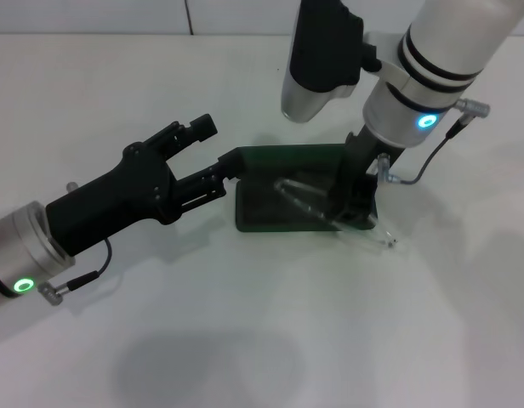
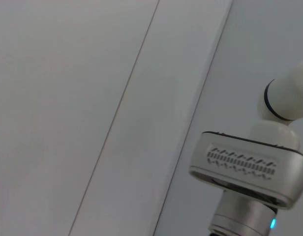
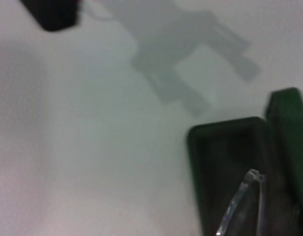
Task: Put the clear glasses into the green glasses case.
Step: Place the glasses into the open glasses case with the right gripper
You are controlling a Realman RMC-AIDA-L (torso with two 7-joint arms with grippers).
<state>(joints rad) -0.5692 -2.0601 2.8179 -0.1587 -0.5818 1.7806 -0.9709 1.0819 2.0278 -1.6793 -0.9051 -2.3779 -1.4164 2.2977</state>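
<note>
The green glasses case (image 1: pixel 262 217) lies open at the table's middle, its lid (image 1: pixel 287 157) standing along the far side. The clear glasses (image 1: pixel 300 200) are held slanted above the dark tray, and one thin arm (image 1: pixel 383 240) pokes out over the front right corner. My right gripper (image 1: pixel 354 200) comes down from above onto the case's right end, holding the glasses. My left gripper (image 1: pixel 214 151) is open at the case's left end, its lower finger well above the lid's corner. The right wrist view shows the case (image 3: pixel 225 167) and a clear piece of the glasses (image 3: pixel 240 206).
A white table (image 1: pixel 245 323) carries the case. The right arm's silver camera housing (image 1: pixel 309 98) hangs above the lid, and a cable (image 1: pixel 424 170) loops off its wrist. In the left wrist view only a pale surface and the right arm's housing (image 2: pixel 245 164) appear.
</note>
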